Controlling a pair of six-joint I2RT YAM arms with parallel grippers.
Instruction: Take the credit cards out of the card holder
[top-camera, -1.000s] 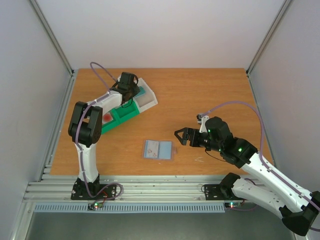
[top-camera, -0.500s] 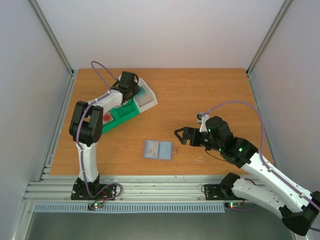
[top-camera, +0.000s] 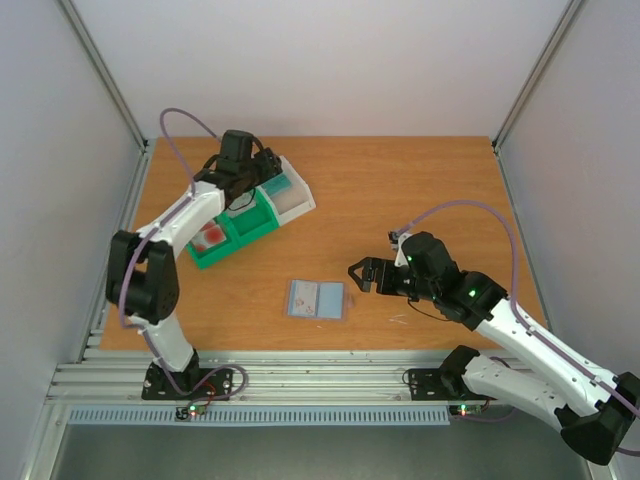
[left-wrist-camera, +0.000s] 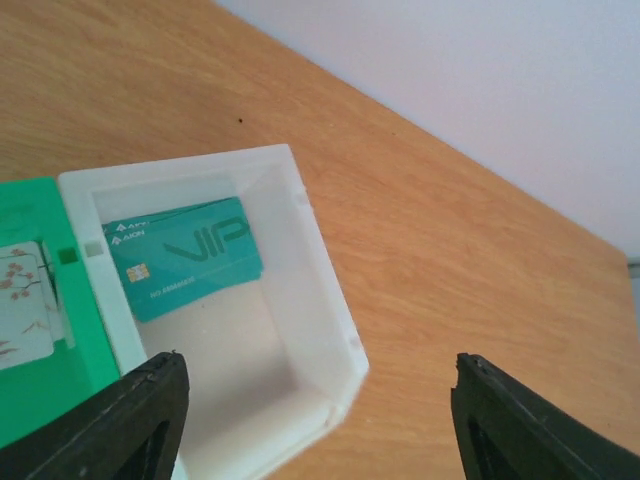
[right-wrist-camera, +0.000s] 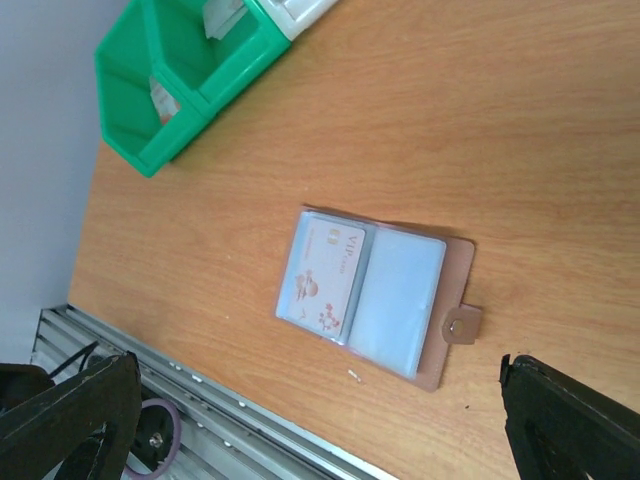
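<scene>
Above the tray (left-wrist-camera: 325, 290), left jaws gape empty (teal card (left-wrist-camera: 185, 255) inside); right jaws likewise.

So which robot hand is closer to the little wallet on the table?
The right hand. It hovers open just to the right of the card holder. The left hand is far off at the back left, over the green-and-white tray.

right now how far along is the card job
Done: a teal card lies in the white compartment, a red-blotched card in the green compartment. In hand: nothing; left end effector open over the white compartment, right end effector open. Left: one pale card in the card holder.
</scene>
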